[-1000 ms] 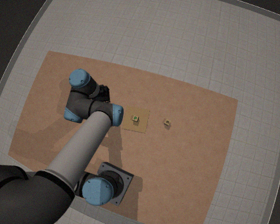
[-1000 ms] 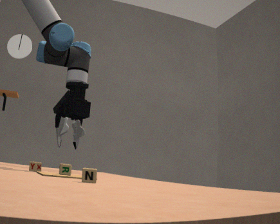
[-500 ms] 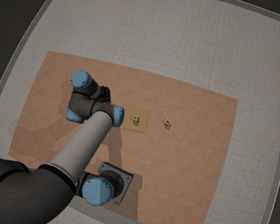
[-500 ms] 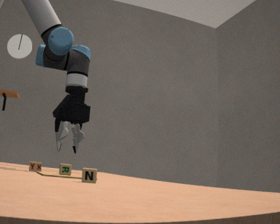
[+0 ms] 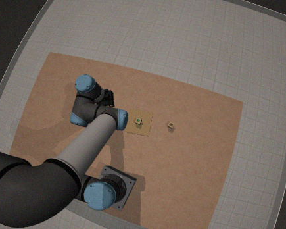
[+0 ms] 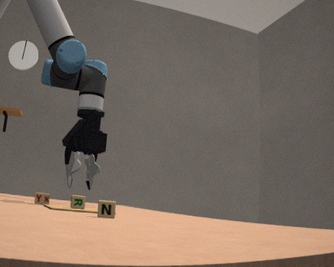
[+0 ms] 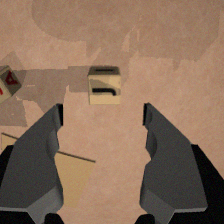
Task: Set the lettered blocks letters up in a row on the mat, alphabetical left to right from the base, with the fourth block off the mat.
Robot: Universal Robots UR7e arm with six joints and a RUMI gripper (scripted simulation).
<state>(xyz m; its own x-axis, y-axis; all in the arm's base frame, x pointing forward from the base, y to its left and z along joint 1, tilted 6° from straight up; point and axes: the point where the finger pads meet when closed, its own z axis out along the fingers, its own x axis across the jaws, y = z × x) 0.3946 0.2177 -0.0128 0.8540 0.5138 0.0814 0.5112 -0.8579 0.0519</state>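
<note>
One block [image 7: 104,85] ahead of empty claw [image 7: 102,150], beyond fingertips

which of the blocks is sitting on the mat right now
The block with green letters, showing R in the exterior view. It alone sits on the mat; the N block and red-lettered block rest off it.

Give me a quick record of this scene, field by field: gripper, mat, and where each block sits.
gripper: gripper above the table, fingers apart, nothing between them
mat: tan square on the brown table
block on mat: one with a green letter
blocks off mat: N-faced block; red-lettered block
block under wrist camera: pale block with dark marks, ahead of the fingers
</note>
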